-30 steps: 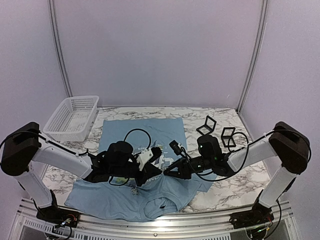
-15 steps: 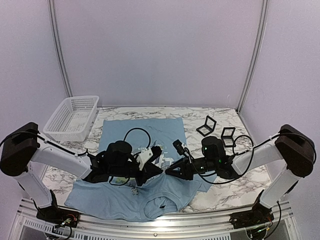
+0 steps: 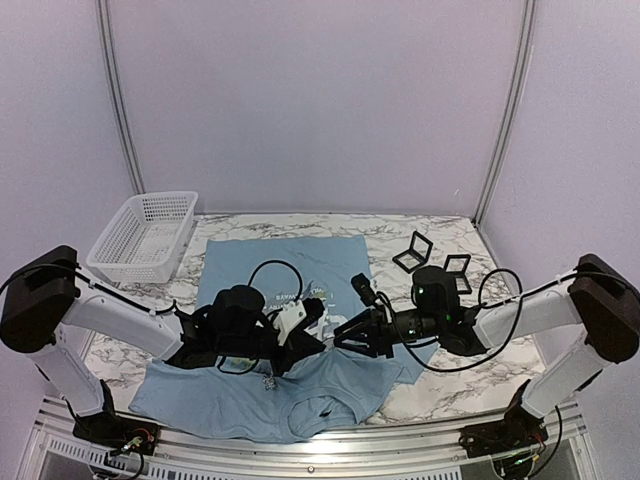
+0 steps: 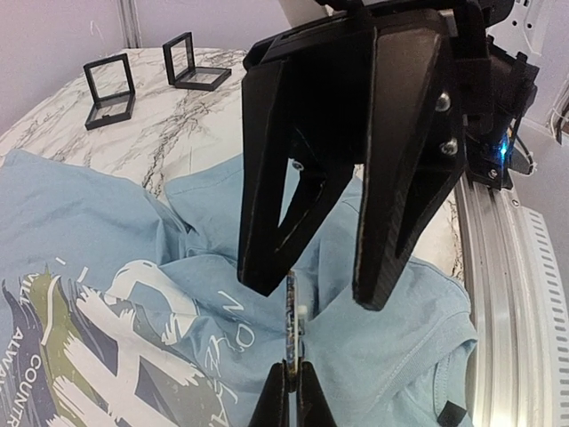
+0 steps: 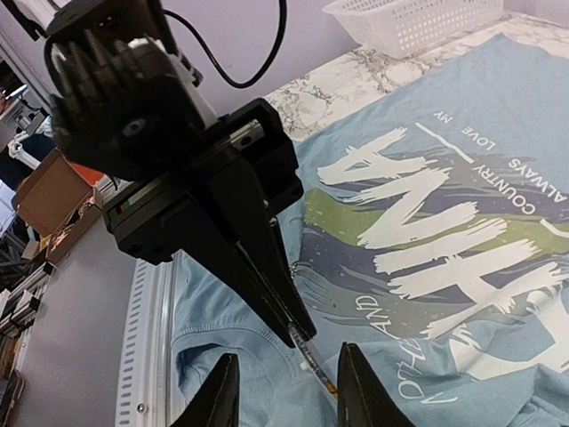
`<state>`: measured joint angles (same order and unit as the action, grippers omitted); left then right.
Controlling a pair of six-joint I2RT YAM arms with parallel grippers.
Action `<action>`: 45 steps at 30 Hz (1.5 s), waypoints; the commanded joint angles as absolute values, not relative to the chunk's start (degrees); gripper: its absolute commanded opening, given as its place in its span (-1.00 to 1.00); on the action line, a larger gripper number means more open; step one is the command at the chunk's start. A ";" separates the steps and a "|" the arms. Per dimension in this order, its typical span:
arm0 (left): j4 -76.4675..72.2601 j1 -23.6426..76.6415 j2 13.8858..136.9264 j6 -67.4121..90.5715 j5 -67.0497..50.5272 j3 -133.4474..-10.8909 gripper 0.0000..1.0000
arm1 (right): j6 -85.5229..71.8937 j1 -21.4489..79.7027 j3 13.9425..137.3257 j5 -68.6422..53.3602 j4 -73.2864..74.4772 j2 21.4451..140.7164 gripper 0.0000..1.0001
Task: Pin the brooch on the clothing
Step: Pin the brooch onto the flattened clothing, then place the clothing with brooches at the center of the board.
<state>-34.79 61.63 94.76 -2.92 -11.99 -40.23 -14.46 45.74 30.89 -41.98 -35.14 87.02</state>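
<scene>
Counter (image 3: 470, 375), white marble with grey veining: sitting inside a booth. Wall panels (image 3: 320, 100), pale lilac: standing behind and beside the counter. Two metal uprights (image 3: 118, 100): rising at the counter's far corners. Aluminium rail (image 3: 400, 462): running along the counter's near edge.

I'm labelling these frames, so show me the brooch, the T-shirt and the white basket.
brooch (image 4: 292, 311), left wrist view, its thin upright edge.
T-shirt (image 3: 228, 258), top view, plain blue cloth near its far left corner.
white basket (image 3: 125, 270), top view, its near wall.
</scene>
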 commanded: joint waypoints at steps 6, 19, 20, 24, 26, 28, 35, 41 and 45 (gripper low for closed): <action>-35.33 62.05 92.84 -5.17 -10.65 -39.20 -1.00 | -11.47 40.63 29.78 -43.56 -32.07 80.21 -0.32; -35.33 61.34 92.66 -1.06 -21.68 -40.89 -1.00 | -2.60 42.36 23.72 -49.30 -42.98 84.83 -0.07; -35.33 61.16 92.95 -0.53 -22.16 -41.28 -1.00 | -1.37 42.81 23.51 -49.31 -42.87 84.96 -0.07; -35.34 60.41 93.88 2.67 -25.18 -41.97 -1.00 | 2.32 44.77 24.03 -48.32 -41.52 85.72 -0.07; -35.38 60.30 94.01 3.26 -26.26 -42.07 -1.00 | 2.37 45.00 24.16 -47.86 -42.05 85.94 -0.08; -35.49 60.21 93.92 3.58 -27.34 -42.08 -1.00 | 2.37 45.08 24.21 -47.72 -42.56 86.12 -0.08; -35.60 60.18 93.50 3.36 -29.18 -42.24 -1.00 | 2.18 45.58 26.65 -46.59 -43.24 88.49 -0.15; -35.77 60.18 93.40 2.62 -29.90 -42.49 -1.00 | 1.82 45.62 28.34 -47.82 -43.51 90.64 -0.39; -35.77 60.12 93.22 2.01 -29.69 -42.43 -1.00 | 1.83 45.61 28.61 -48.24 -43.59 91.46 -0.49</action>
<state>-34.68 60.14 94.65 2.70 -27.79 -40.56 1.74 45.17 26.72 -47.68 -42.00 90.41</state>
